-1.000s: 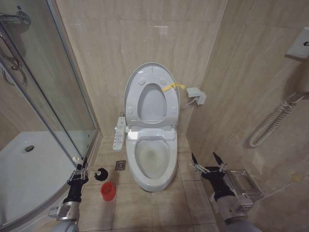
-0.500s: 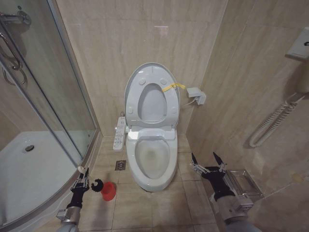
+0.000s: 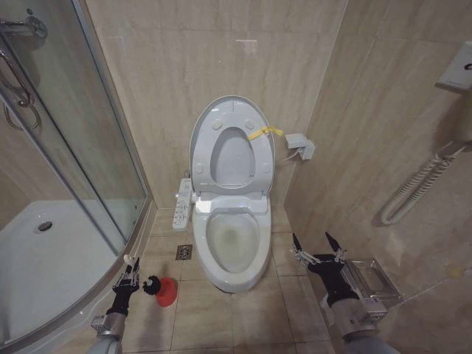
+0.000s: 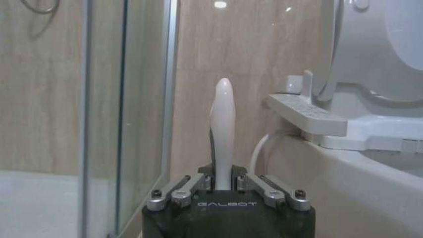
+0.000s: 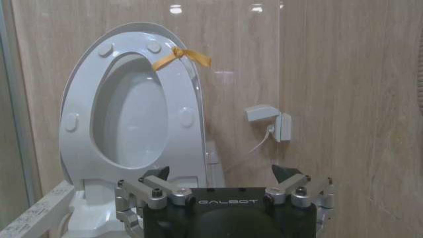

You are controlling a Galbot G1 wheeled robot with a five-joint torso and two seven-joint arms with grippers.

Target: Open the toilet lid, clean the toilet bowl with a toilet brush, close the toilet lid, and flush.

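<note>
Presently the toilet brush (image 3: 146,282) sits low at my left, its black bristle head just over or at the mouth of the red holder cup (image 3: 167,292) on the floor tiles (image 3: 221,317); I cannot tell whether the bristles touch the cup. I have the left end effector (image 3: 129,276) clamped on the white handle (image 4: 223,131), which rises straight between the fingers in the left wrist view. I judge the brush light and stiff, its glossy handle somewhat slippery, so a firm hold low on the shaft suits it; the bristles would flex and drip. The cup looks small and light enough to tip if the head catches its rim. What it holds besides the bristle head I cannot see.

The toilet bowl (image 3: 234,240) stands just beside the cup, toward the centre, open, with a faintly stained basin and no visible object in it. The toilet lid (image 3: 203,129) stands upright against the wall with the ring seat raised in front of it, a yellow strap (image 3: 264,133) tied at its edge; that strap is my likely purchase for closing, as the lid is smooth and hinged. The side control panel (image 3: 181,203) projects on the bowl's left.

The right end effector (image 3: 317,247) hovers right of the bowl, fingers apart, holding nothing.
</note>
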